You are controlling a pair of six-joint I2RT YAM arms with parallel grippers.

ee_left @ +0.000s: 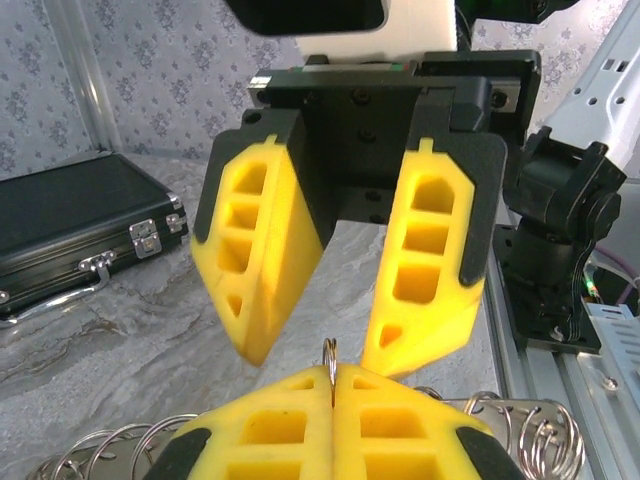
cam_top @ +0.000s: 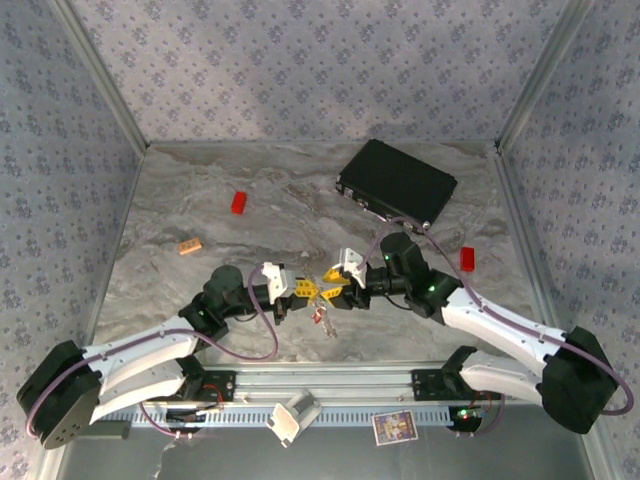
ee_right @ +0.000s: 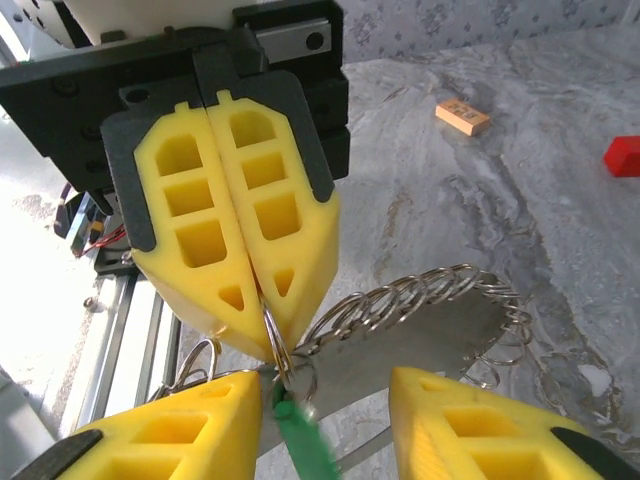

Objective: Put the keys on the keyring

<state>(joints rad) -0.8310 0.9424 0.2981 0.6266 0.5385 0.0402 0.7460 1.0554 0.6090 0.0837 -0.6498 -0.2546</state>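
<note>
On my overhead feed the two arms meet above the middle of the tabletop, nearer its near edge. The left tool (cam_top: 299, 290) has its yellow ribbed fingers pressed together, clamped on one thin wire ring of the keyring (ee_right: 420, 298). From that pinch the keyring, a flat silvery metal plate with small wire loops along its edge, extends to the side, above the grey marbled tabletop (cam_top: 300, 180). The pinched ring stands upright and edge-on between the fingertips. Below it hangs the green key (ee_right: 303, 445), a slim green plastic piece with its long axis close to vertical, leaning slightly. The right tool (ee_right: 325, 390) faces the left one tip to tip with its fingers well apart, the green key in the gap between them, closer to one finger; I cannot tell whether it touches. Toward the far right corner lies a flat black case (cam_top: 395, 182) with metal latches and a handle, with no marking I can read. A printed card (cam_top: 394, 427) lies on the rail past the near edge, its print too small to read.
</note>
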